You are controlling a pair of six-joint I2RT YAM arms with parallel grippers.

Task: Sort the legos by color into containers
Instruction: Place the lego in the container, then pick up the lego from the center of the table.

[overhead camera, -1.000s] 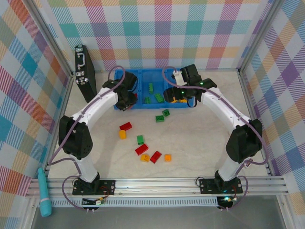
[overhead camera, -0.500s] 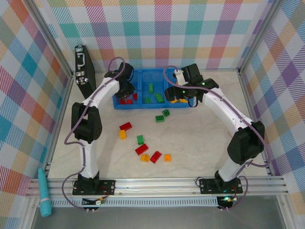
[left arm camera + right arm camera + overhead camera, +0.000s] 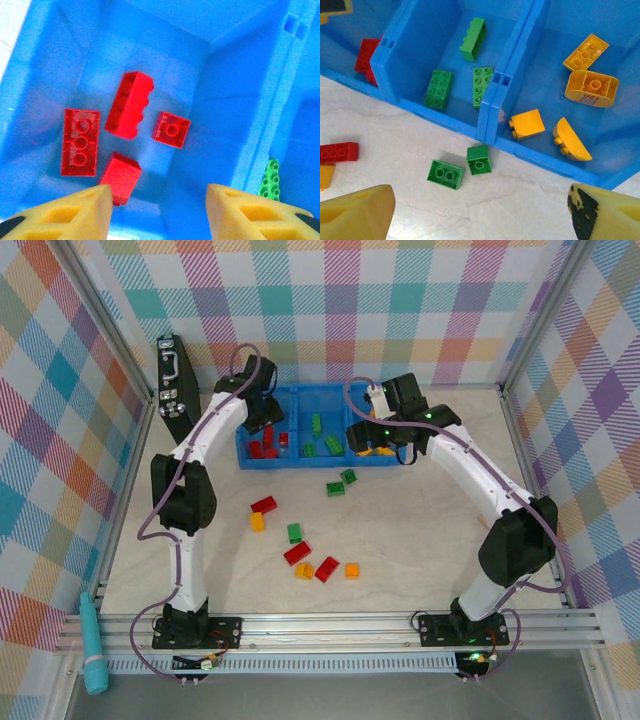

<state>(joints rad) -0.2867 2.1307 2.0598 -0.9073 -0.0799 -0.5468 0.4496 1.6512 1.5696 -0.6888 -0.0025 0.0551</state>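
Note:
The blue tray (image 3: 305, 464) of three bins stands at the back. My left gripper (image 3: 262, 412) hangs open over the left bin (image 3: 235, 90), where several red bricks (image 3: 129, 104) lie; nothing is between its fingers (image 3: 80, 212). My right gripper (image 3: 372, 436) is open and empty (image 3: 480, 215) above the table, just in front of the tray. Two green bricks (image 3: 445, 174) lie below it, one (image 3: 480, 159) close against the tray's front wall. The middle bin holds three green bricks (image 3: 438, 89); the right bin holds several yellow pieces (image 3: 526, 123).
Loose red, green and yellow-orange bricks (image 3: 297, 553) lie scattered mid-table, and a red one (image 3: 264, 505) lies nearer the tray. A black case (image 3: 175, 390) leans at the back left wall. A teal tool (image 3: 93, 645) lies outside the frame at the front left.
My left gripper has drawn back from the tray's front edge toward the rear of the left bin, uncovering the red bricks there. The right arm has barely moved.

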